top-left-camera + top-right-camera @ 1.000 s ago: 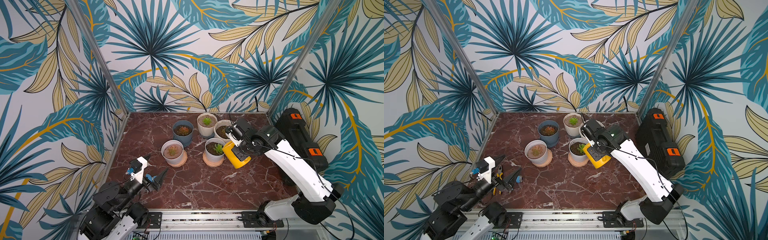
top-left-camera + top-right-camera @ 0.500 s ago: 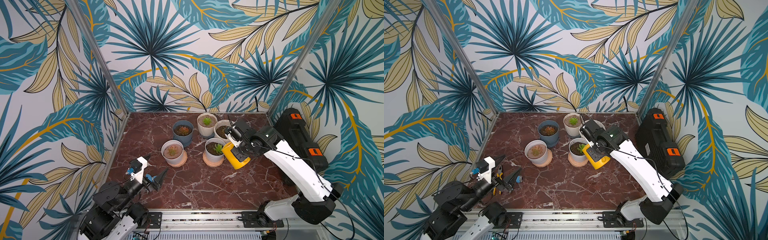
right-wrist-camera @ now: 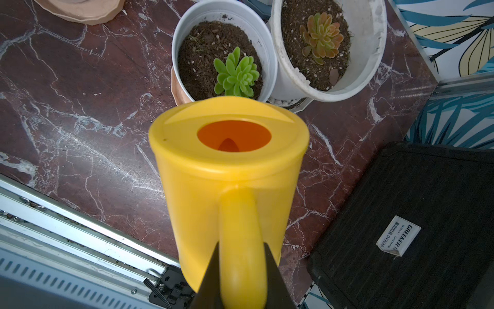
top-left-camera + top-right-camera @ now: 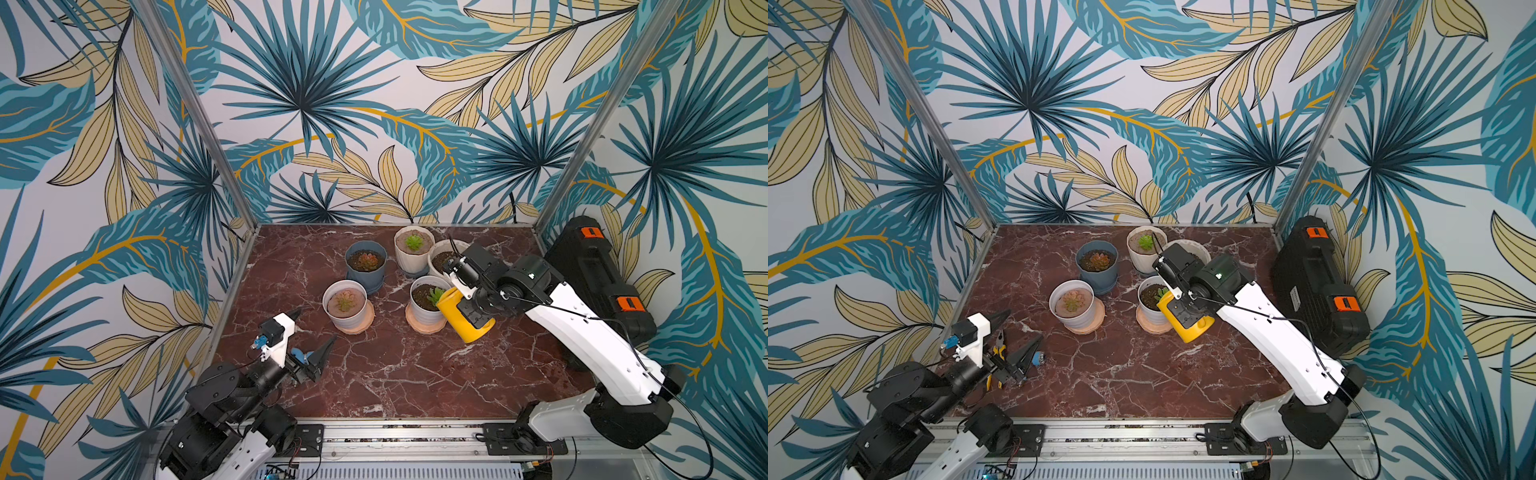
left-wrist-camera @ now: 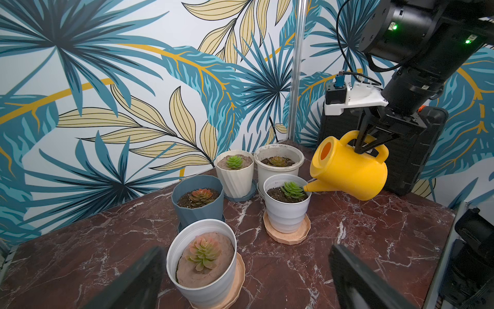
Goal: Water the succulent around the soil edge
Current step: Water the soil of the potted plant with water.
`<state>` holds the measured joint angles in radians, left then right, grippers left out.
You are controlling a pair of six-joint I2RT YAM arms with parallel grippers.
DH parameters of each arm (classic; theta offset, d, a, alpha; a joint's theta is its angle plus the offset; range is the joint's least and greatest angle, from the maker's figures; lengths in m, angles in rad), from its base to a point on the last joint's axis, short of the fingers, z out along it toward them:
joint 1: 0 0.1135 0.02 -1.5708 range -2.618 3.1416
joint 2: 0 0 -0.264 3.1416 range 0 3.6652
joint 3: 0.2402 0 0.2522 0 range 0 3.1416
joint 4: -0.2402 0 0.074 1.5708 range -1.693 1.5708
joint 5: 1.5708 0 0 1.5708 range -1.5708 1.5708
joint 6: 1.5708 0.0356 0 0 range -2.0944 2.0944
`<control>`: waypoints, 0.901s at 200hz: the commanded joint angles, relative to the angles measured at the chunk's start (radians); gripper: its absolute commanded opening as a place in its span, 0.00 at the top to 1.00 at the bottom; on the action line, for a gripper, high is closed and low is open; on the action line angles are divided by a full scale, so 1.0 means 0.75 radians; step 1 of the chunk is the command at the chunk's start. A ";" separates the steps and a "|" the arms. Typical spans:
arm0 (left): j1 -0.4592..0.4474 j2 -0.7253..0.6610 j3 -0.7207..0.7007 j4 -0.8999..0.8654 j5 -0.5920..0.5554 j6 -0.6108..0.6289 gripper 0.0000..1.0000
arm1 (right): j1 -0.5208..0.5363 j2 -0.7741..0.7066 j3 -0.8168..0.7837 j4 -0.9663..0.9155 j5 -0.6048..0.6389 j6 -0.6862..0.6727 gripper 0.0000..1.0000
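The right claw [image 5: 365,144] is clamped tight on the handle [image 3: 242,240] of a yellow watering can [image 5: 350,174] and holds it in the air above the table [image 4: 395,374]. The can is tipped forward. Its spout [image 5: 318,186] slopes down, and the tip sits right at the rim of a white pot [image 5: 286,214], on the side nearest the can.

In that pot grows the green succulent [image 5: 292,190], off-centre in dark soil [image 3: 203,58] and close to the spout. The pot stands on a tan saucer [image 5: 287,235] a little right of the table's middle. In both top views the can's body covers part of the pot's rim.

Four more potted plants stand around it: a blue pot [image 4: 365,270], a ribbed cream pot [image 4: 413,253], a wide white pot [image 3: 355,67] just behind, and a white pot with a pinkish plant [image 4: 345,303] to the left. A black case [image 4: 594,270] leans at the right wall.

The left claw [image 4: 316,326] hangs near the front left corner of the table with its jaws spread wide and nothing between them, well apart from the pots. Pliers [image 4: 998,347] with yellow handles lie beneath it.
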<state>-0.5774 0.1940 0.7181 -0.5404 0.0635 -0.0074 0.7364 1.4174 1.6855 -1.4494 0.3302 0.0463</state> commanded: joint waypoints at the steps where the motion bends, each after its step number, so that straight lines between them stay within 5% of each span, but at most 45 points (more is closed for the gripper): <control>1: -0.003 -0.016 -0.016 0.012 -0.012 0.010 0.00 | 0.014 -0.018 0.011 -0.026 -0.007 0.028 1.00; 180: -0.002 -0.015 -0.017 0.011 -0.015 0.010 0.00 | 0.069 0.102 0.081 0.106 -0.080 -0.008 1.00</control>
<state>-0.5774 0.1940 0.7181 -0.5404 0.0631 -0.0074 0.7811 1.4734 1.7245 -1.4075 0.2874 0.0486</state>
